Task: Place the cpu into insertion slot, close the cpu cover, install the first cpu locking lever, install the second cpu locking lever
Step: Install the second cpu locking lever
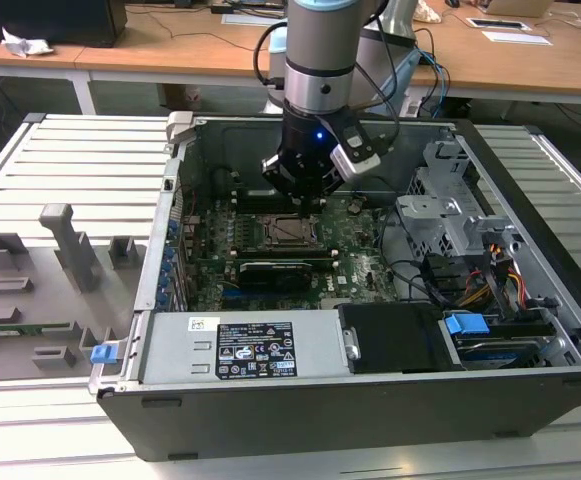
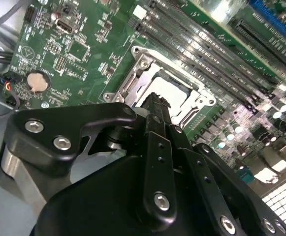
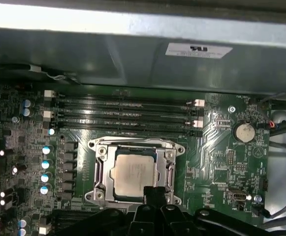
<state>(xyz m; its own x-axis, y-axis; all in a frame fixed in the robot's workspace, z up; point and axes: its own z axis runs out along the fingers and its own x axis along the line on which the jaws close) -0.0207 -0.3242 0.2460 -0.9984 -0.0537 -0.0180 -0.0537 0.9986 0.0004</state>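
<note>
We see the arm reaching down into the open computer case [image 1: 530, 300], its gripper [image 1: 300, 200] hanging just above the insertion slot [image 1: 292, 229] on the green motherboard [image 1: 360, 250]. We take that slot as our landmark. The cpu [image 3: 134, 172] lies flat inside it, its pale metal top showing through the window of the cpu cover [image 3: 99, 169], which is folded down over the slot and frames the chip on all sides. In the first wrist view the black tips of the fingers [image 3: 155, 195] sit at the slot's near edge, just beside the cover's rim; in the second wrist view they stand drawn together in a narrow stack with nothing between them. Whether they touch the cover we cannot tell. Beyond the slot run the long memory slots [image 3: 128, 115], and a coin battery [image 3: 243, 132] lies off to its side.
</note>
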